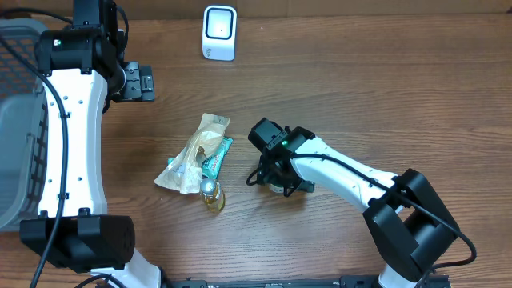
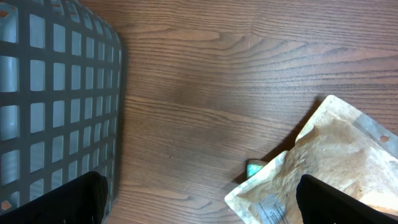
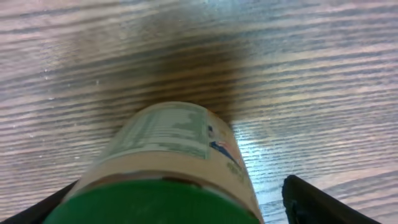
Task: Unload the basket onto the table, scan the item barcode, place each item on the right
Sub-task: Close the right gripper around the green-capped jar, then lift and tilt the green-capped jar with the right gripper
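A round container [image 3: 168, 155] with a green lid and a beige printed label lies on the wood between the fingers of my right gripper [image 3: 180, 208]. The jaws are open around it, and a gap shows between the container and the right finger [image 3: 311, 199]. From overhead, the right gripper [image 1: 280, 178] sits low over the table's middle and covers most of the container. The white barcode scanner [image 1: 219, 32] stands at the far edge. My left gripper [image 1: 138, 82] hangs open and empty at the far left, above bare wood [image 2: 205, 208].
A brown paper pouch [image 1: 196, 148], a teal packet [image 1: 217, 157] and a small yellowish bottle [image 1: 212, 194] lie in a pile left of the right gripper. A grey mesh basket [image 1: 20, 120] stands at the left edge, and its wall [image 2: 56, 99] shows in the left wrist view.
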Action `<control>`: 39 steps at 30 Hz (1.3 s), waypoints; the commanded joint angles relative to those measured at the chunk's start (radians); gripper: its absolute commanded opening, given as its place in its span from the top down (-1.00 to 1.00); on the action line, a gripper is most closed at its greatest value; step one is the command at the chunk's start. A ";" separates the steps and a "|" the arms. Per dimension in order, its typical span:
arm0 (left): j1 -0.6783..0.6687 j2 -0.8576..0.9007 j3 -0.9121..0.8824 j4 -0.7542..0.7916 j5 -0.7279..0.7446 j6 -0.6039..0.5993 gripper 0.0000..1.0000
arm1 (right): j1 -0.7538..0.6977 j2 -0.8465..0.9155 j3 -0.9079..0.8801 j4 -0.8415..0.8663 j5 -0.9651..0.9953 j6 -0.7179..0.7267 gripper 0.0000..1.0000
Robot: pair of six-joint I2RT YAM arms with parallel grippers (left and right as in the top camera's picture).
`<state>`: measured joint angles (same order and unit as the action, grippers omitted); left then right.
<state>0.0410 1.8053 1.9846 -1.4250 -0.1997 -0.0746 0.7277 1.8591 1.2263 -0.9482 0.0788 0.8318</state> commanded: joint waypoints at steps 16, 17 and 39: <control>-0.002 0.000 0.012 0.000 -0.010 0.007 -0.99 | -0.003 0.006 0.037 0.000 0.010 0.006 -0.38; -0.002 0.000 0.012 0.001 -0.010 0.007 -0.99 | -0.003 0.006 0.037 0.000 0.010 0.006 -0.36; -0.002 0.000 0.012 0.000 -0.010 0.007 -0.99 | -0.173 -0.063 0.264 -0.329 -0.502 -0.184 0.49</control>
<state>0.0410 1.8053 1.9846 -1.4246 -0.1997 -0.0746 0.5739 1.8385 1.4548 -1.2755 -0.1734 0.7387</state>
